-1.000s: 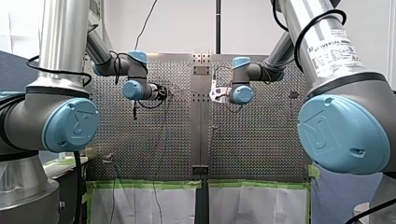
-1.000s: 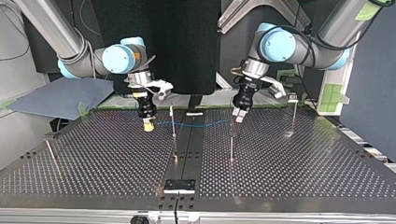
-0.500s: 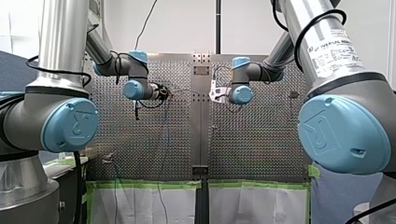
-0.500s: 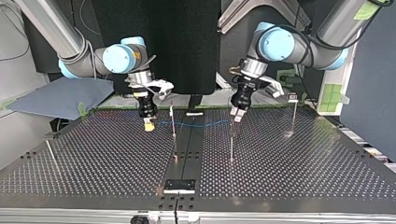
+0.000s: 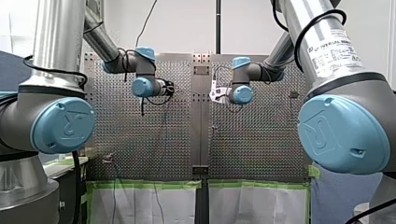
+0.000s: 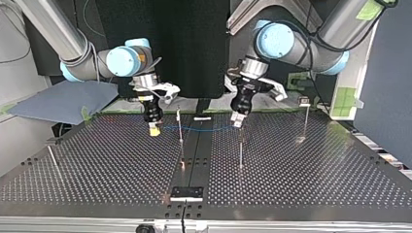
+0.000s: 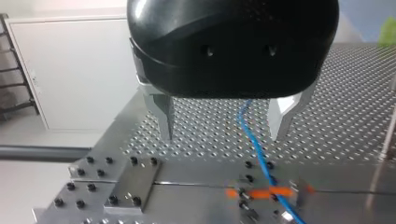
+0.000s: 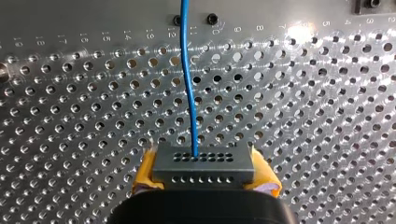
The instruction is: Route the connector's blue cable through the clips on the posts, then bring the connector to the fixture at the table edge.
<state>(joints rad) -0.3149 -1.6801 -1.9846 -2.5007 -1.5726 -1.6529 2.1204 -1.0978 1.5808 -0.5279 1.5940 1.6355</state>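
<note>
**A:** Which step is this?
**B:** The routing, I think. My right gripper (image 6: 154, 129) holds the connector (image 8: 203, 164) in its yellow pads (image 8: 145, 171), above the table (image 6: 316, 165). The blue cable (image 6: 199, 129) runs to my left gripper (image 7: 223, 119). Its fingers (image 7: 163, 116) are wide and do not pinch the cable.
**A:** And next?
**B:** I should close my left on the cable and guide it into the clip on the post (image 6: 240, 148).

Left hand (image 7: 222, 135) gapes; right hand (image 8: 203, 175) seemingly clamped.
</note>
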